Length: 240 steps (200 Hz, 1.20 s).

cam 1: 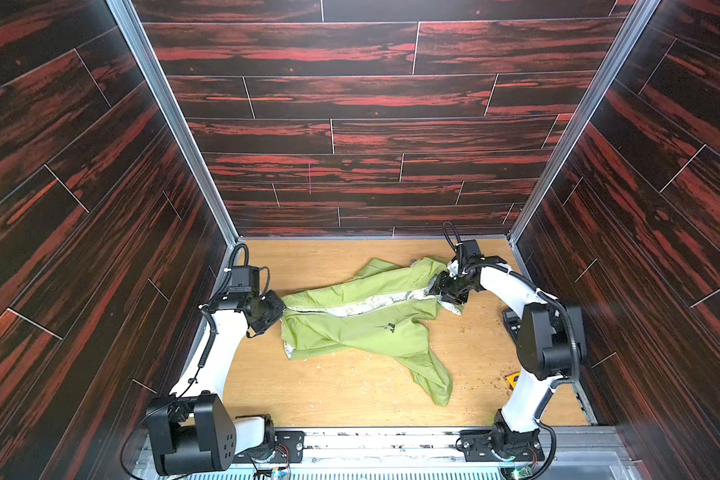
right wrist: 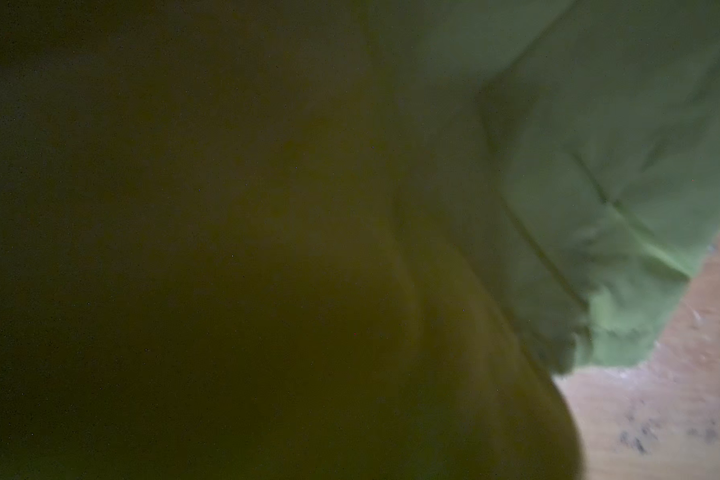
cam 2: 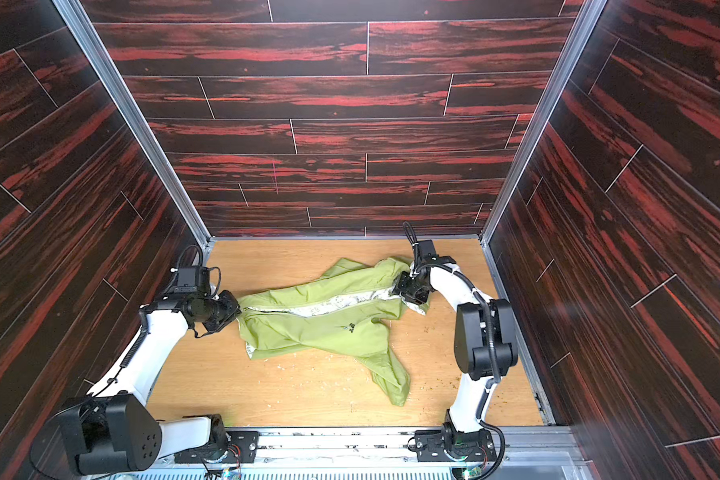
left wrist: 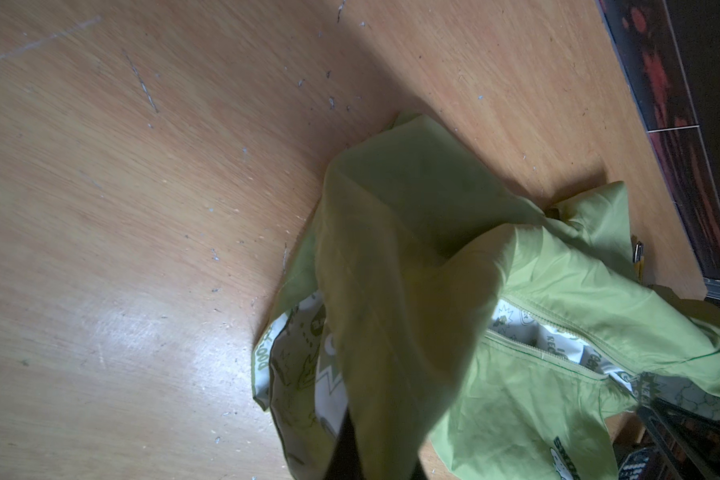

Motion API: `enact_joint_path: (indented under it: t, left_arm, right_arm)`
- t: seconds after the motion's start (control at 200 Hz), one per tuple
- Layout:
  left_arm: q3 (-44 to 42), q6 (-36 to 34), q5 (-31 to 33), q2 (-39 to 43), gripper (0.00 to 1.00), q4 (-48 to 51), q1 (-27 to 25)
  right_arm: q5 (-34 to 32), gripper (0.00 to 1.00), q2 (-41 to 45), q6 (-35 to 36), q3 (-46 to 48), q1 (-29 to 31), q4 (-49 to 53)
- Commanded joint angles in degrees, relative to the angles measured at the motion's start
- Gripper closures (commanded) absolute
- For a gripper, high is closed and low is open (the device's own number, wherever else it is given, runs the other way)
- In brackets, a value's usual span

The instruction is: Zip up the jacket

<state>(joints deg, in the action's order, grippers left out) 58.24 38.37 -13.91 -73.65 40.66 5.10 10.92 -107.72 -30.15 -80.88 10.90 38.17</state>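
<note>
Pinching the jacket [cam 1: 362,328] edge with our left end effector [cam 1: 282,309], we're seeing it lying crumpled mid-surface [cam 1: 350,395]; right end effector [cam 1: 438,287] is at its other end, state unclear.

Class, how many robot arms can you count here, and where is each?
2. The left white-and-black robot arm meets the thin lime-green jacket at its left end in both top views; the right arm at its right end. None seem hidden.
</note>
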Motion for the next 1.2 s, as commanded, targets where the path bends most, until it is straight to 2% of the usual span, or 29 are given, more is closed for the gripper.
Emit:
enact_joint_path:
  t: [0.0, 0.16, 0.18, 0.281, 0.376, 0.596, 0.832, 1.197]
  left_arm:
    - [-0.97, -0.4, -1.27, 1.9, 1.0, 1.09, 0.38]
    - [-1.7, -0.33, -1.81, 2.88, 1.0, 1.13, 0.36]
    - [-1.77, -0.26, -1.9, 2.89, 1.0, 1.1, 0.37]
    - [-1.98, -0.26, -2.32, 3.07, 1.0, 1.22, 0.38]
    - [-2.08, -0.14, -2.77, 3.19, 1.0, 1.09, 0.4]
    - [-1.23, -0.92, -3.79, 3.01, 1.0, 1.15, 0.43]
    - [-0.69, -1.94, -5.89, 2.86, 1.0, 1.08, 0.43]
    - [-0.58, -3.2, -10.06, 1.95, 1.0, 0.93, 0.52]
  right_arm:
    - [1.81, 0.5, -3.4, -1.0, -0.17, 0.18, -1.35]
    - [1.9, 0.52, -3.42, -1.61, 1.64, 0.72, -2.49]
    - [1.98, 0.56, -3.37, -1.71, 1.72, 0.71, -2.65]
    - [2.44, 0.87, -2.85, -2.17, 1.5, 0.79, -2.76]
    - [2.62, 1.0, -0.68, -2.65, 1.02, 0.81, -2.36]
    - [1.73, 1.0, 5.82, -1.86, -1.5, 0.27, 0.74]
    - [-1.18, 1.0, 10.57, -1.58, -1.17, -4.59, 2.96]
    - [-2.84, 1.0, 3.48, -1.12, -0.97, -7.58, 3.97]
